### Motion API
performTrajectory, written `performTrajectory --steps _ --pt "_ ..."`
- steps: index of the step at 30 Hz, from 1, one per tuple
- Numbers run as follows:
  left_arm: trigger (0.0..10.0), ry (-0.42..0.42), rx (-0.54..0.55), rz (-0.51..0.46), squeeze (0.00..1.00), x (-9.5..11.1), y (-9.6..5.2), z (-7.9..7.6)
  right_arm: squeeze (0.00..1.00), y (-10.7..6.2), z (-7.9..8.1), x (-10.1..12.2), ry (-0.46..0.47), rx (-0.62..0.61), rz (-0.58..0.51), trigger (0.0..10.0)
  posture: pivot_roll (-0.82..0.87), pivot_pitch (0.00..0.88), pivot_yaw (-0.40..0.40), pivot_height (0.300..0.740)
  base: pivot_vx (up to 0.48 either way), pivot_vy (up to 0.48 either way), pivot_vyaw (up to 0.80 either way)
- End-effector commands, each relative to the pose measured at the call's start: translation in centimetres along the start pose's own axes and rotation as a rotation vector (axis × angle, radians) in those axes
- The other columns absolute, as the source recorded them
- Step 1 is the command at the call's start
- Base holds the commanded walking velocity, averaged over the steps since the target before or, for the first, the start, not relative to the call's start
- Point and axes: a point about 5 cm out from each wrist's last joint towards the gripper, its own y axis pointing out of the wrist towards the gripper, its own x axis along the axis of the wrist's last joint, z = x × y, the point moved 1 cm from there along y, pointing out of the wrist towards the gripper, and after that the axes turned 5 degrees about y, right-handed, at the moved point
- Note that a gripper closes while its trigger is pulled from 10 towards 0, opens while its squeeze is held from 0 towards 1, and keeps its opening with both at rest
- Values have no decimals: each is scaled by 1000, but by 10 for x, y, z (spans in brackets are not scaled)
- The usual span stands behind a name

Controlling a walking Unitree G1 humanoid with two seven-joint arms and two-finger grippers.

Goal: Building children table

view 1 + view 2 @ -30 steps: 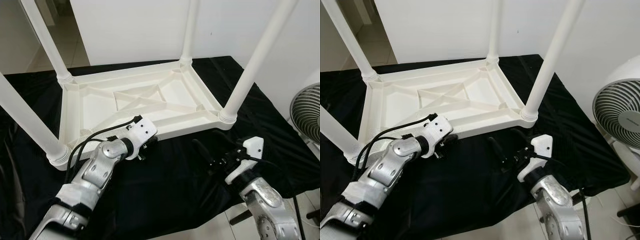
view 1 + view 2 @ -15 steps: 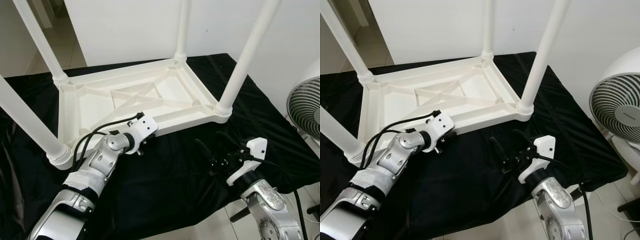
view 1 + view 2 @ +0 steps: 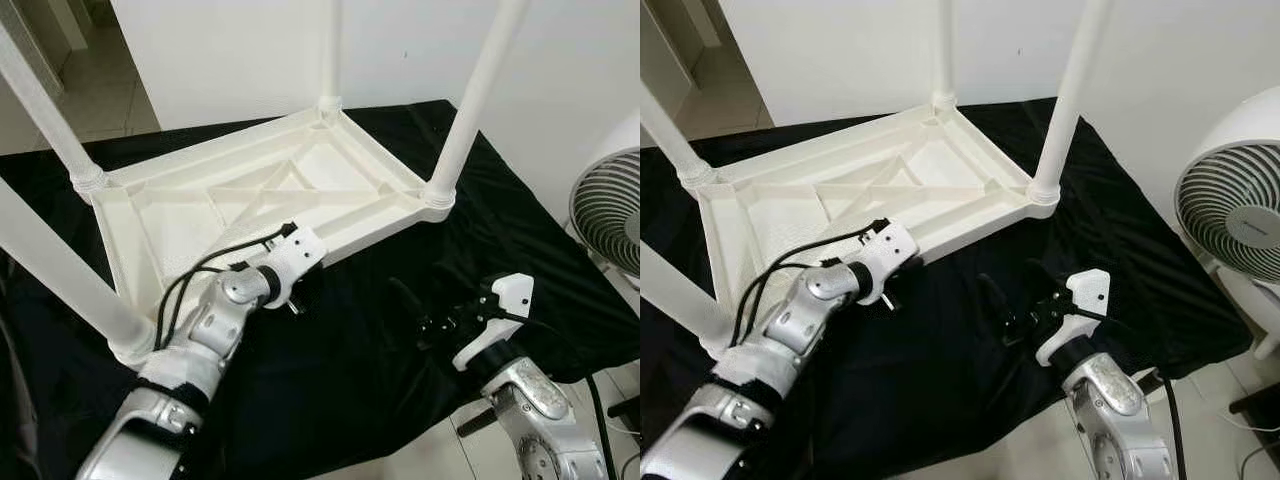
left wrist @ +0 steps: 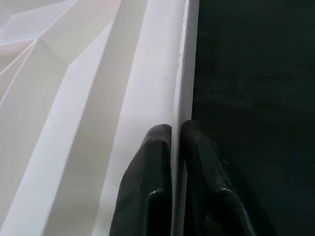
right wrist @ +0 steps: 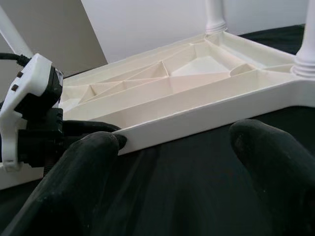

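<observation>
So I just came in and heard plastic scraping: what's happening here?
A white table lies upside down on a black cloth, legs up. The left tool is shut on the table's near rim. The right tool is open, hovering over the cloth just short of that rim. A fan stands at the right.

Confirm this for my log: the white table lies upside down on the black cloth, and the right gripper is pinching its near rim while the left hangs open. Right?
Sides are swapped. The left gripper is the one shut on the near rim of the table, as the left wrist view shows. The right gripper hangs open above the black cloth, short of the rim. The table is indeed upside down.
</observation>
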Motion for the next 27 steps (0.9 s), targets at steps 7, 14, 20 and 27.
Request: performTrajectory --steps 7,14,20,27 --pt "0 -92 129 51 0 -3 -2 -17 0 -1 8 -2 14 13 12 10000 -53 162 80 740 0 0 0" --pt "10000 -160 11 -41 0 19 -5 -54 0 3 11 -5 16 22 27 10000 -40 164 72 740 0 0 0" --pt "10000 -212 -21 -215 0 34 -19 -52 0 8 10 -7 5 15 30 10000 -27 162 64 740 0 0 0" --pt "10000 -198 -47 -295 0 41 -36 -53 0 11 10 -8 5 16 25 10000 -17 160 56 740 0 0 0"
